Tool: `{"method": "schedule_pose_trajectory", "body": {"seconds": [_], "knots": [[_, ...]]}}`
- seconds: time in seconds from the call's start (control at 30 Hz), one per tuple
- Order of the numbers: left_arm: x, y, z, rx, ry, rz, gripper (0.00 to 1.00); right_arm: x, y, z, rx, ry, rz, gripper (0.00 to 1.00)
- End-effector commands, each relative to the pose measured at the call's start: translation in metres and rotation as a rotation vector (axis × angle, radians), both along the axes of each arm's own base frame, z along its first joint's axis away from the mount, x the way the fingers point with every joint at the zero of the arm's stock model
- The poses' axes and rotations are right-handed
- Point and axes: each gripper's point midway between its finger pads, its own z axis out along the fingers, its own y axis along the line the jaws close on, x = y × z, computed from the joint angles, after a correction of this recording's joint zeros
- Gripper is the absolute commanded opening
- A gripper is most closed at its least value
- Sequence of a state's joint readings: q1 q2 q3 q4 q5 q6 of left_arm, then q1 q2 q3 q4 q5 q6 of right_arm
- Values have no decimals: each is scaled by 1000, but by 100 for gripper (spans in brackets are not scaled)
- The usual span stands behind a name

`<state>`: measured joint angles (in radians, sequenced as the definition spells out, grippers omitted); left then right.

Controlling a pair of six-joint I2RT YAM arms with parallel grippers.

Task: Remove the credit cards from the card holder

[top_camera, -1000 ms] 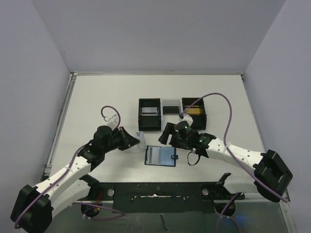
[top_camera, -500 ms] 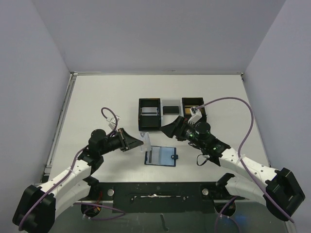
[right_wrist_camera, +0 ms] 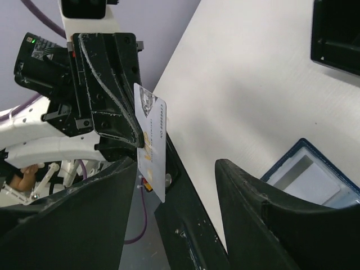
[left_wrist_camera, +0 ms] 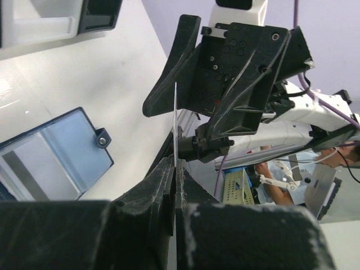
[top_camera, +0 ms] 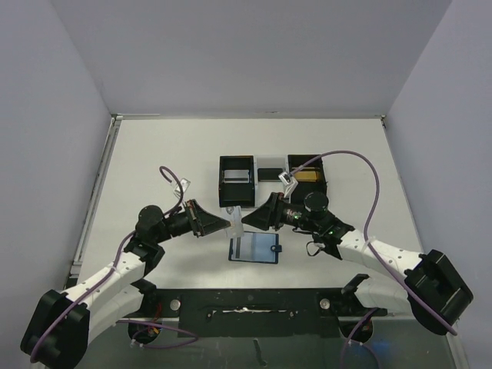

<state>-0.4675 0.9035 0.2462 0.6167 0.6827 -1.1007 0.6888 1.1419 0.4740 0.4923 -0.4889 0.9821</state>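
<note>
My left gripper (top_camera: 227, 224) is shut on a silver-white credit card (top_camera: 237, 222) and holds it upright on edge above the table. In the left wrist view the credit card (left_wrist_camera: 175, 121) shows as a thin line rising from the pinched fingertips. My right gripper (top_camera: 250, 221) faces it from the right, open, with the credit card (right_wrist_camera: 152, 140) just beyond its fingertips, close to the left one (right_wrist_camera: 95, 214). The card holder (top_camera: 255, 247), a dark blue wallet, lies spread open on the table below both grippers.
Two black open-top boxes joined by a white tray (top_camera: 269, 174) stand behind the wallet. The left box (top_camera: 236, 181) has a silver card in it, the right box (top_camera: 307, 176) a gold one. The table's black front rail runs just below the wallet.
My right gripper has swung down and left from near the right box toward the card in the left gripper, and its jaws have narrowed. The left gripper has risen slightly with the card.
</note>
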Motion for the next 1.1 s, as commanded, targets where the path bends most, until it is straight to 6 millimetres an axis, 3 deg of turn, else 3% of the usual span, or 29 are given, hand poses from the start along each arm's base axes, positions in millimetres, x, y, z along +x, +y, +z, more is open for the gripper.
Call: {"method": "schedule_pose_trajectory", "body": {"seconds": [0.0, 0.2, 0.33, 0.53, 0.67, 0.97, 1.07], "knots": [[-10, -2, 34, -97, -107, -63, 0, -11, 13, 38, 124, -109, 119, 56], [-17, -5, 50, -139, -130, -133, 0, -16, 24, 56, 194, -133, 207, 37], [-16, -2, 51, -167, -120, -110, 0, -25, 26, 68, 238, -151, 260, 31], [-24, -2, 53, -171, -127, -148, 0, -32, 30, 68, 231, -134, 319, 23], [-26, -1, 50, -174, -120, -137, 0, -35, 35, 73, 245, -135, 350, 12], [-18, 3, 49, -202, -131, -72, 0, -41, 39, 73, 266, -112, 376, 9], [-16, 2, 49, -201, -131, -74, 0, -41, 38, 71, 264, -106, 377, 15]]}}
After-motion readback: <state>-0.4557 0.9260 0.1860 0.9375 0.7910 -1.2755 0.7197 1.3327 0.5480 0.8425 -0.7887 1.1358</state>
